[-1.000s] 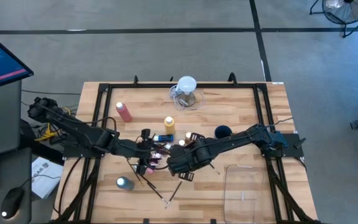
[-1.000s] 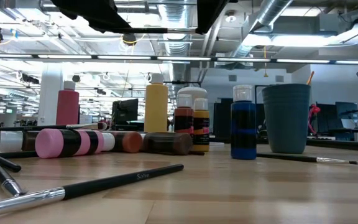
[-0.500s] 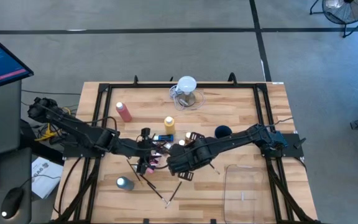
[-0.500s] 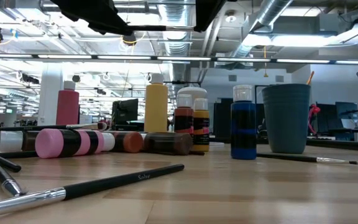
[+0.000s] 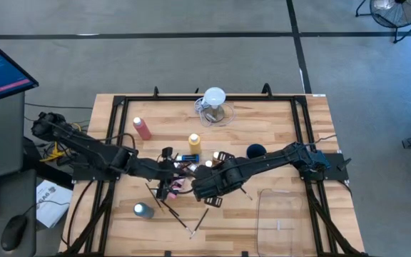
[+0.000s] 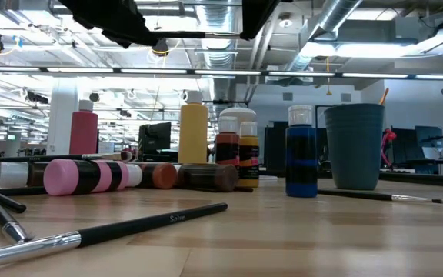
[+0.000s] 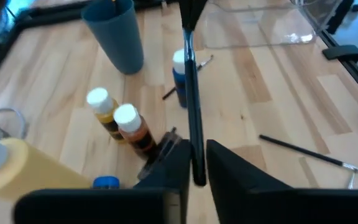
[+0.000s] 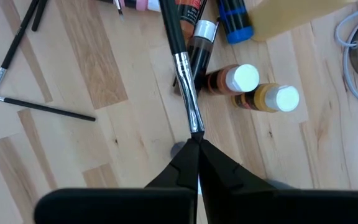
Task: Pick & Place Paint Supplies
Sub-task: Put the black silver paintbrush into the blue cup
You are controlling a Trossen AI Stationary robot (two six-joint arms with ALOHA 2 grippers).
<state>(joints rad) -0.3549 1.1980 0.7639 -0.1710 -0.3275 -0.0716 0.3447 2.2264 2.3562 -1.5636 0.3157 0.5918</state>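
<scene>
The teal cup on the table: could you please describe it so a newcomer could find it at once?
On the wooden table, look just ahead of the right arm. The teal cup stands there upright beside a blue paint bottle. It is the only open, capless container among the bottles.

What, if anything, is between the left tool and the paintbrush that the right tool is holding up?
Nothing visible. The paintbrush runs between the fingers of the left tool, which sit close on both sides of its handle, while the right tool pinches its bristle end.
</scene>
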